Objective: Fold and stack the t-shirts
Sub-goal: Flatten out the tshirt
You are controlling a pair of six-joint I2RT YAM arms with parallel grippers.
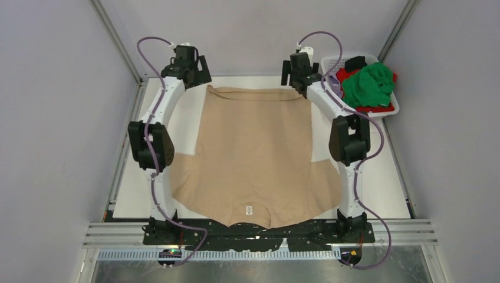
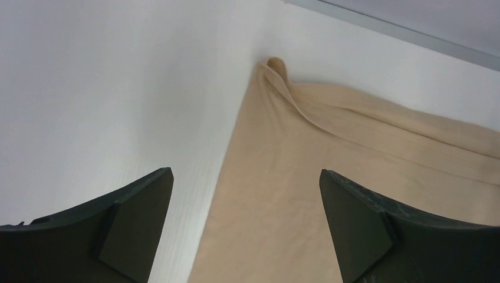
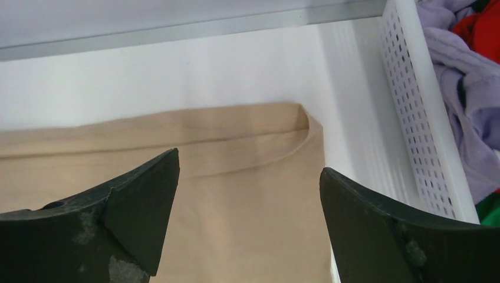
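A beige t-shirt (image 1: pixel 253 153) lies spread flat on the white table (image 1: pixel 377 171), collar at the near edge and hem at the far end. My left gripper (image 1: pixel 197 76) hovers open over the far left hem corner (image 2: pixel 274 68), nothing between its fingers (image 2: pixel 135 218). My right gripper (image 1: pixel 295 75) is open above the far right hem corner (image 3: pixel 306 118), also holding nothing. In the wrist views the beige cloth (image 2: pixel 330 177) (image 3: pixel 236 177) lies loose below the spread jaws. More t-shirts, green (image 1: pixel 368 85), red (image 1: pixel 344 75), lilac (image 3: pixel 454 88) and black (image 1: pixel 355 62), are heaped in a basket.
The white mesh basket (image 1: pixel 394 109) stands at the far right corner, close beside my right gripper; its perforated wall (image 3: pixel 413 118) shows in the right wrist view. Metal frame rails border the table, and grey walls close it in.
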